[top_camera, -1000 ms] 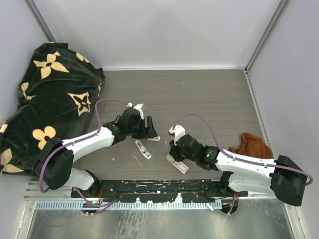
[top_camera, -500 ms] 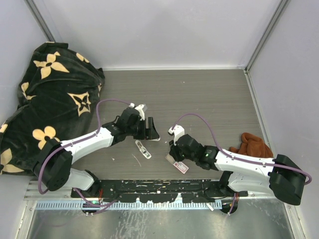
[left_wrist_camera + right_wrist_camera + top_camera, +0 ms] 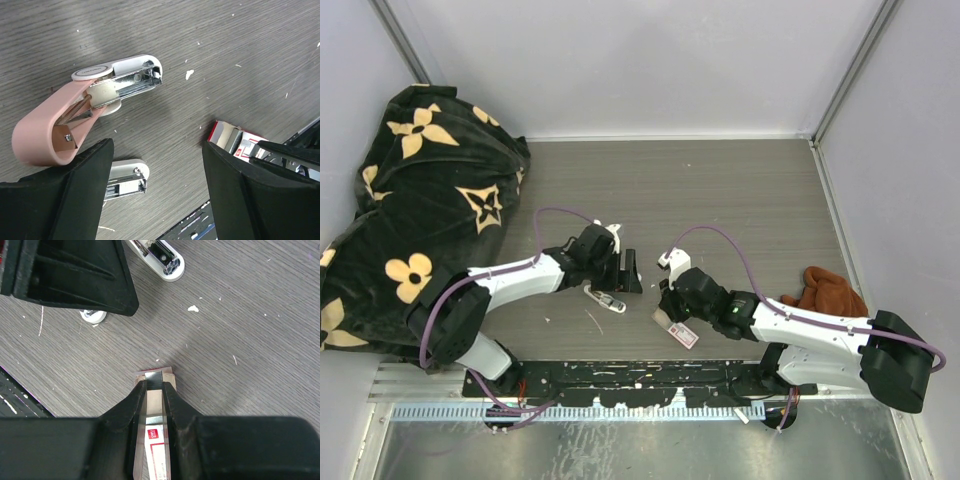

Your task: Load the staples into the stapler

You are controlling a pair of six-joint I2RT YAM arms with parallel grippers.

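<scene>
The staples' box (image 3: 680,332) lies near the table's front edge, its tan tray slid out. My right gripper (image 3: 155,384) is shut on a silvery staple strip (image 3: 156,375) at the tray's end, above the red-and-white label (image 3: 156,440). The right gripper (image 3: 664,299) sits just behind the box in the top view. My left gripper (image 3: 157,167) hangs open over a small white stapler (image 3: 126,181). That stapler (image 3: 604,297) lies just below the left gripper (image 3: 625,272). A pink-and-white stapler (image 3: 95,95) lies flipped open beyond it.
A black blanket (image 3: 410,200) with tan flowers is heaped at the left wall. A brown cloth (image 3: 832,290) lies at the right edge. The left gripper's black finger (image 3: 70,275) sits close to the right gripper. White flecks dot the wood.
My left gripper has swung nearer and slightly right, coming over the small white stapler. The right gripper stays where it was, still closed on the strip.
</scene>
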